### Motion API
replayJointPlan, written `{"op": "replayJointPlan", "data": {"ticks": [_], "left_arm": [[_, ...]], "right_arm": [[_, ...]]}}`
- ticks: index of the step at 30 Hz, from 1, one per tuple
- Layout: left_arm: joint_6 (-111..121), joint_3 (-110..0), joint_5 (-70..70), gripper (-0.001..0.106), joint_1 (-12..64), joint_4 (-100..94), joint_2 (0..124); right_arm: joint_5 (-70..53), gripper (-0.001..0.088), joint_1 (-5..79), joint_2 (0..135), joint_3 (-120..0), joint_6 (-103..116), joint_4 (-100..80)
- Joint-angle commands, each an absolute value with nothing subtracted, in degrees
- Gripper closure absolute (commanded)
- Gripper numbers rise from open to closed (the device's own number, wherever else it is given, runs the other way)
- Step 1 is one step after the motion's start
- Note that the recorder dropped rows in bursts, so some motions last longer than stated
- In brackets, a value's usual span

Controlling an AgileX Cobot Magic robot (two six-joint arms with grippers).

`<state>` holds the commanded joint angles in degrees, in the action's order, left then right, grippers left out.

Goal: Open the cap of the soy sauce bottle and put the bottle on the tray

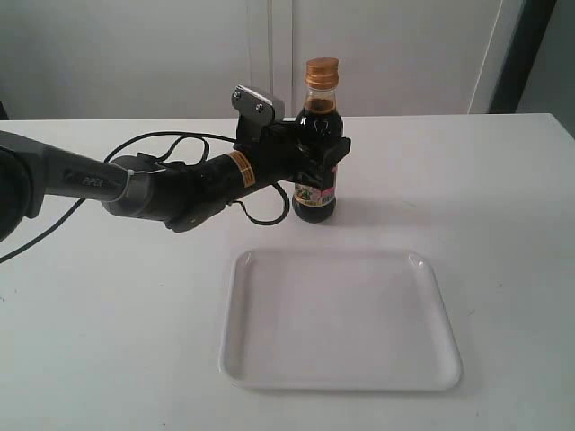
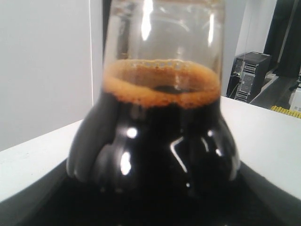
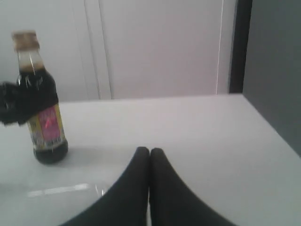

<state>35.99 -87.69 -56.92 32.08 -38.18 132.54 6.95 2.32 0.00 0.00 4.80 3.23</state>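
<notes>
The soy sauce bottle stands upright on the white table behind the tray, its golden-orange cap closed on top. My left gripper is shut on the bottle's body just below the neck. In the left wrist view the bottle fills the picture, dark liquid with a foamy ring, and the fingers are lost in the dark below it. The right wrist view shows my right gripper shut and empty, well above the table, with the bottle and cap far off to one side.
The white table spreads around the tray. The left arm and its cable lie across the table's left side. A white wall and cabinet doors stand behind. My right arm is out of the exterior view.
</notes>
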Motion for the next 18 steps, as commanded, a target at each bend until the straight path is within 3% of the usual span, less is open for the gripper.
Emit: {"op": "replayJointPlan", "data": {"ticks": [4, 7, 11, 18], "left_arm": [[35.99, -87.69, -56.92, 0.105, 32.08, -38.18, 132.54], [35.99, -87.69, -56.92, 0.105, 32.08, -38.18, 132.54], [35.99, -87.69, -56.92, 0.105, 32.08, -38.18, 132.54], [35.99, -87.69, -56.92, 0.105, 32.08, -38.18, 132.54]], "right_arm": [[17.58, 0.0868, 2.32, 0.00, 0.00, 12.55, 3.23], [16.34, 0.0868, 2.32, 0.00, 0.00, 21.89, 3.00], [14.38, 0.0868, 2.32, 0.33, -3.42, 17.95, 2.57], [14.38, 0.0868, 2.32, 14.20, -14.01, 13.07, 2.57]]}}
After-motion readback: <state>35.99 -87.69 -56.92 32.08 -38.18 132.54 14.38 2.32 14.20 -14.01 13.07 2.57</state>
